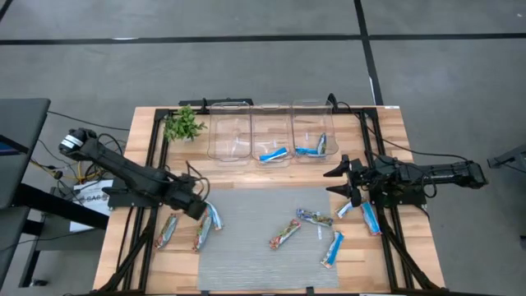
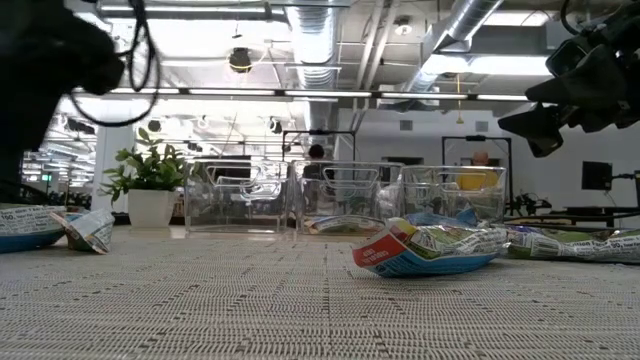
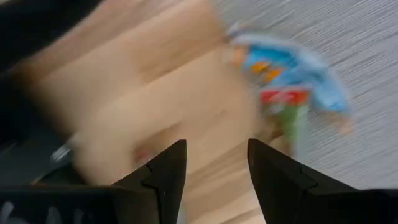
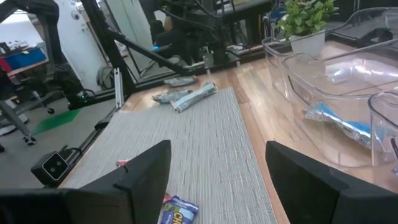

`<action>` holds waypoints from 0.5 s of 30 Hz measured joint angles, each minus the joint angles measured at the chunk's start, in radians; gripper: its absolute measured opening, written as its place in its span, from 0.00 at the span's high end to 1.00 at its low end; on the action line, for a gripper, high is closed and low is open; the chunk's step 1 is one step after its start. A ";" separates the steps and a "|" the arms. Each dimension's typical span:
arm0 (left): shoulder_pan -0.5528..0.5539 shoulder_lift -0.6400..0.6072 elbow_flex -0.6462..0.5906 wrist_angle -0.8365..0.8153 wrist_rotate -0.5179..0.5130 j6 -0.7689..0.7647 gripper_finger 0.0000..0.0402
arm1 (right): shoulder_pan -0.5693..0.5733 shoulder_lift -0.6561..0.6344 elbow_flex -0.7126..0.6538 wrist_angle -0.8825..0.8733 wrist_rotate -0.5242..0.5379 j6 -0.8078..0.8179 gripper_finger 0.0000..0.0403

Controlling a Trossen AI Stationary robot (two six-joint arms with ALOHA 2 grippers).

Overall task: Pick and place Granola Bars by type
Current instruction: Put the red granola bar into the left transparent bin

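Granola bars lie scattered on the grey mat (image 1: 255,247) and the wood beside it. Three of them (image 1: 167,232), (image 1: 203,234), (image 1: 214,215) lie flat at the mat's left edge. Three more (image 1: 283,233), (image 1: 315,218), (image 1: 333,247) lie mid-mat, and two (image 1: 370,218) lie at the right. One blue bar lies in the middle clear bin (image 1: 273,154) and two bars in the right bin (image 1: 312,148). My left gripper (image 1: 197,205) hangs open, pointing down beside the left group; its wrist view shows bare wood between the fingers (image 3: 214,168) and bars (image 3: 292,81) off to one side. My right gripper (image 1: 337,181) waits open at the right.
Three clear bins (image 1: 228,136) stand in a row at the far side; the left one holds no bar. A small potted plant (image 1: 182,125) stands left of them. A black frame rail (image 1: 152,164) runs along each side of the table.
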 joint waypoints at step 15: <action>-0.145 0.017 0.000 -0.155 0.257 -0.114 0.59 | 0.000 0.000 0.000 0.000 0.000 0.000 0.37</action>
